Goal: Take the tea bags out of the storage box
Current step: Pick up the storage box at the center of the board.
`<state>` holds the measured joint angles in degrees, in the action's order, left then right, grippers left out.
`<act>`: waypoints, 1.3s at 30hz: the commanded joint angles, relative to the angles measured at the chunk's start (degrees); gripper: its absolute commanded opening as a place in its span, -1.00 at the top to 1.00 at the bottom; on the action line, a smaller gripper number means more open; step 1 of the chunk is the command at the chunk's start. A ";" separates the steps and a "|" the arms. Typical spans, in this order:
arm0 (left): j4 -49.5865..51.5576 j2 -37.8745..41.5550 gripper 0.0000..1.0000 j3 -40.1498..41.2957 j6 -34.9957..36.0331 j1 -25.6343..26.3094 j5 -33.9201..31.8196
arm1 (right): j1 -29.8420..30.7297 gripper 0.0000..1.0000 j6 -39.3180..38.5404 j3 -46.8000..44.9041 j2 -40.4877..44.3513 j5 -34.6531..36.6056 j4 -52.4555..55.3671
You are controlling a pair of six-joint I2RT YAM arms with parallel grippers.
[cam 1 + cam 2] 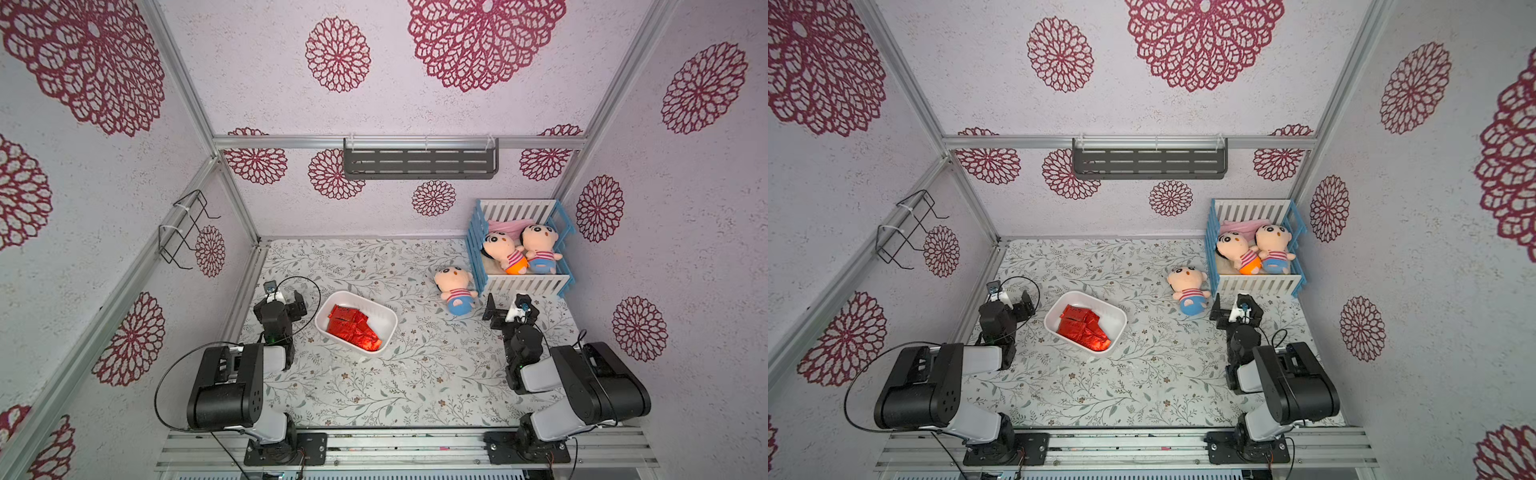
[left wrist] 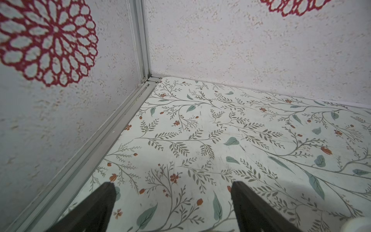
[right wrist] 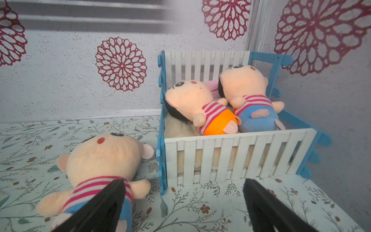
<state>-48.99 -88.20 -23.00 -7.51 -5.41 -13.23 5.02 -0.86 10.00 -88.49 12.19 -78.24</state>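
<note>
Left pincer (image 2: 172, 186) and right pincer (image 3: 183, 182) are both spread wide, holding nothing. Red tea bags (image 1: 351, 332) lie in the white storage box (image 1: 376, 316), just right of the left pincer.

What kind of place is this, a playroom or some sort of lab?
Probably a robot test booth dressed as a nursery: two robot arms mounted on a metal rail, a toy crib with plush dolls in and beside it, and a storage box of tea bags.

You have bare table (image 1: 436, 374) in front and right of the storage box (image 1: 387, 316); the loose doll (image 1: 455, 289) and crib (image 1: 525, 284) block the far right corner.
</note>
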 commanded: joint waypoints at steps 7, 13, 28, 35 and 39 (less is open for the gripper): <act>-1.72 -0.70 -0.94 -0.78 0.48 -0.19 -0.30 | 0.16 -0.98 0.69 1.16 0.16 0.88 -1.04; -1.72 -0.66 -0.94 -0.81 0.56 -0.13 -0.39 | 0.13 -0.98 0.68 1.16 0.16 0.85 -1.04; -1.57 -0.19 -0.94 -1.11 -0.50 -0.83 -1.59 | -0.01 -0.98 0.90 1.13 0.31 1.17 -1.14; 41.42 27.97 -0.94 -12.66 -19.43 3.65 -15.01 | 5.40 -0.98 5.06 2.32 22.02 12.38 16.64; 46.67 27.88 -0.95 -15.59 -30.78 0.80 6.30 | 5.47 -0.98 13.27 2.72 35.12 0.44 26.69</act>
<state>-16.27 -57.91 -38.57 -27.14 -2.83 -20.08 10.15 5.67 10.85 -58.89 17.67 -60.69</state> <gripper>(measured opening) 0.981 0.990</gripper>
